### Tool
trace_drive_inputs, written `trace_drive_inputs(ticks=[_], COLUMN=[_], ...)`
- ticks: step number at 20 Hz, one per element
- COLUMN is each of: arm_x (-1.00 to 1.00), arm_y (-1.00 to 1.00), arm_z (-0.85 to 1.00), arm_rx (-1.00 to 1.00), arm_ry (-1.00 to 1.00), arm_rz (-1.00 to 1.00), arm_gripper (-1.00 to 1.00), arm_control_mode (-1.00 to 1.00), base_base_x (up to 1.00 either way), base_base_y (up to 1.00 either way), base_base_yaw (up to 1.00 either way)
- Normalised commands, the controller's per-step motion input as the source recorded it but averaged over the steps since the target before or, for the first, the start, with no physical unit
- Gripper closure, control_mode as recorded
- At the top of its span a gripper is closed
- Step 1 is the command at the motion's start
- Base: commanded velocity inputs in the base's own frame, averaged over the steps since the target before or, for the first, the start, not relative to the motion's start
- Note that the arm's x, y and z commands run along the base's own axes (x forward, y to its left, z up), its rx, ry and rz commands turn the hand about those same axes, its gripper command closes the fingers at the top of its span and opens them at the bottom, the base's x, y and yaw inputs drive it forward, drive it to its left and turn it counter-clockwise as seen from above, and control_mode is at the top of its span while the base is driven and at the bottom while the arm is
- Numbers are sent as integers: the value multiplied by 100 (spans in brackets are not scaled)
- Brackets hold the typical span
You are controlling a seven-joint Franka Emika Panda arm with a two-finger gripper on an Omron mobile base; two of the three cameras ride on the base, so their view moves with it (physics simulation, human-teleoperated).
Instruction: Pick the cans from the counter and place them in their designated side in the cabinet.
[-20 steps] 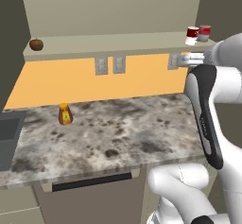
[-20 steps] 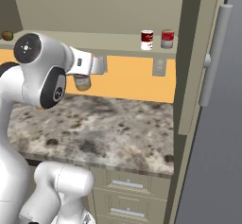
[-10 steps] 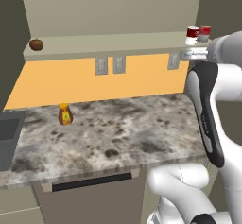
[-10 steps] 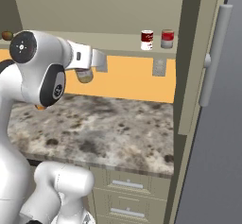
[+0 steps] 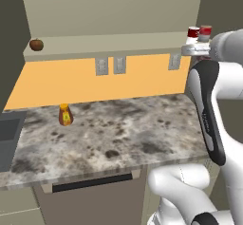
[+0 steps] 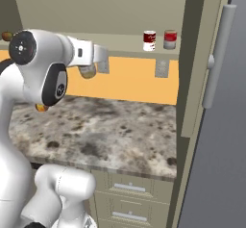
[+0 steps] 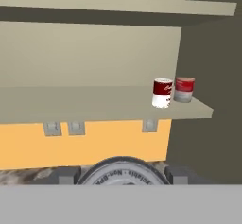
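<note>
Since a second earlier I had lifted the gripper (image 6: 89, 69) from below the shelf board to its level, fingers clamped on the silver can (image 7: 124, 172). The dark red can (image 7: 162, 93) already stood at the shelf's (image 7: 71, 104) right end beside a brighter red can (image 7: 184, 90). I judged that pushing in too low could catch my can on the shelf edge, or it could knock those two over.

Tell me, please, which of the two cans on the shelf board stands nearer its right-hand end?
The brighter red-and-grey can; the dark red over white can stands just left of it, farther from the end.

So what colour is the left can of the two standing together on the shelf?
Dark red over white can, clearest in the hand view.
</note>
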Motion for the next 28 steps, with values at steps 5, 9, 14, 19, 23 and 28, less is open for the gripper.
trace_drive_inputs(ticks=[5,9,14,19,23,28], arm_x=[15,19,17,21,26,29], arm_y=[0,0,-1,-7,-14,-10], arm_z=[13,12,8,7,6,4], arm_rx=[-1,0,0,0,0,0], arm_ry=[-2,-1,0,0,1,1], arm_rz=[0,0,0,0,0,0], arm_gripper=[100,100,100,100,100,100], arm_control_mode=[-100,-100,-100,-100,-100,-100], base_base_x=[0,0,0,0,0,0], base_base_y=[0,0,0,0,0,0], base_base_yaw=[0,0,0,0,0,0])
